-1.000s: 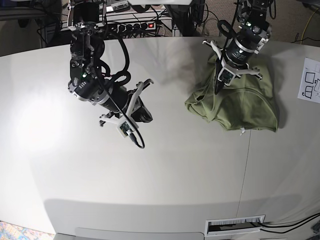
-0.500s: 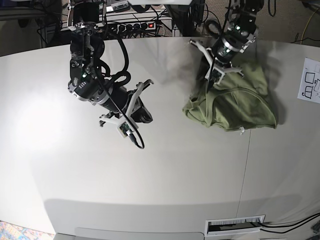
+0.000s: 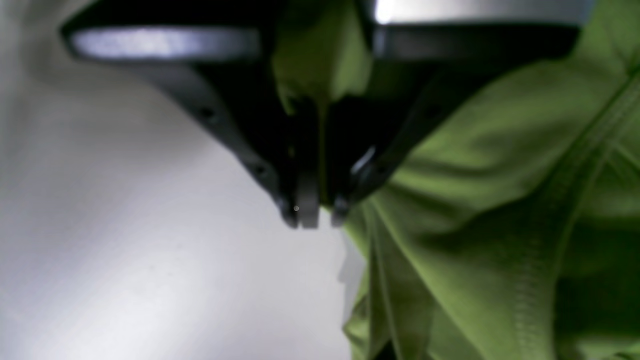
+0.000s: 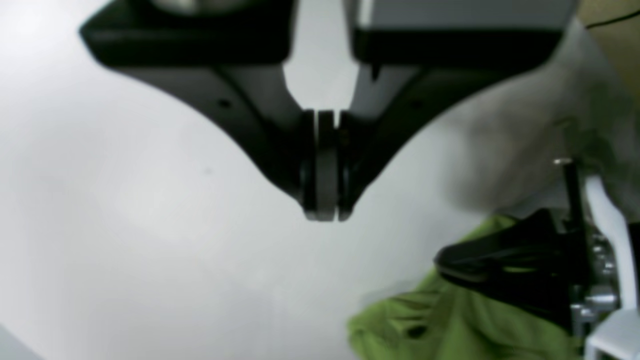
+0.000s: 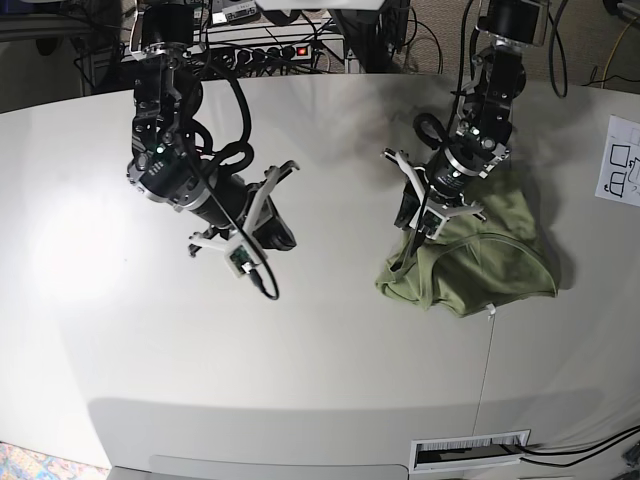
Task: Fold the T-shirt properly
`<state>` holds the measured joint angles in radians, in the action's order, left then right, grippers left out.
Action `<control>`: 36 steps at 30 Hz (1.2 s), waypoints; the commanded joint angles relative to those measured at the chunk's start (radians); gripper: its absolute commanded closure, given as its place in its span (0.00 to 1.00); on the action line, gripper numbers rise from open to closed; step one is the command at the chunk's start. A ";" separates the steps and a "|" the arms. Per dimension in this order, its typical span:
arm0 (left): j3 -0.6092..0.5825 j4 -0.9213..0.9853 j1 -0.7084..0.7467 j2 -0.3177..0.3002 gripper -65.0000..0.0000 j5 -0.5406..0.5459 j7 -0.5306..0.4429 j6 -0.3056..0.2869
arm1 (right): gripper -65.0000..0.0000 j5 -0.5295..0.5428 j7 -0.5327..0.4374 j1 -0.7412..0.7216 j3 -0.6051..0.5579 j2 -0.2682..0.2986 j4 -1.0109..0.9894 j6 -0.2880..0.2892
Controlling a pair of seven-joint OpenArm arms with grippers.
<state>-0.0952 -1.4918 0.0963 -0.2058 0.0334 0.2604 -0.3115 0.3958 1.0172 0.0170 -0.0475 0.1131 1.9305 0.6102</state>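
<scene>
The T-shirt [image 5: 478, 262] is lying bunched on the table's [image 5: 320, 380] right side; I am pinching its edge in my left gripper [image 3: 315, 212] to spread it, while my right gripper [image 4: 325, 212] is hovering clamped together, holding nothing.

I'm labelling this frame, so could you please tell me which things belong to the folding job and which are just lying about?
Job:
T-shirt
left gripper, shut on the shirt
right gripper, shut, empty

Lying about:
printed sheet at the table edge
power strip behind the table
</scene>
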 commanded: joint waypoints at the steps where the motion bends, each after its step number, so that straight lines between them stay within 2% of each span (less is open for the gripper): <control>1: 0.001 -0.007 -0.014 -0.009 0.95 -0.018 0.038 -0.001 | 1.00 0.016 -0.021 -0.013 0.022 0.003 0.020 0.002; 4: 0.001 -0.056 -0.039 -0.011 0.95 -0.018 0.103 -0.001 | 1.00 0.016 -0.018 -0.011 0.085 0.003 0.020 0.002; 8: 0.001 -0.221 -0.027 -0.011 0.95 0.013 0.196 -0.003 | 1.00 0.016 -0.014 -0.011 0.143 0.008 0.020 0.002; 11: 0.001 -0.359 0.001 -0.011 0.95 0.053 0.283 0.002 | 1.00 0.016 -0.009 -0.011 0.146 0.051 0.020 0.002; 17: 0.001 -0.613 0.168 -0.011 0.95 0.074 0.353 0.016 | 1.00 0.055 0.004 0.021 0.147 0.139 0.020 0.001; 19: 0.003 -0.689 0.238 -0.011 0.95 0.039 0.357 0.048 | 1.00 0.073 0.012 0.047 0.147 0.160 0.020 0.001; 22: 0.020 -0.769 0.337 -0.011 0.95 -0.024 0.358 0.054 | 1.00 0.109 0.035 0.083 0.148 0.191 0.020 0.000; 27: 0.094 -0.806 0.468 -0.011 0.95 -0.022 0.360 0.054 | 1.00 0.132 0.048 0.161 0.153 0.234 0.066 0.000; 31: 0.184 -0.806 0.557 -0.011 0.95 0.008 0.360 0.054 | 1.00 0.132 0.053 0.257 0.205 0.236 0.133 0.001; 36: 0.307 -0.806 0.689 -0.011 0.95 0.137 0.360 0.053 | 1.00 0.136 0.053 0.405 0.286 0.236 0.196 0.001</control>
<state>0.2100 -2.2780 0.7799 -0.2127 0.1654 0.6380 -0.2588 0.5228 1.0912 0.4294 0.2310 0.3347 2.1082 0.6102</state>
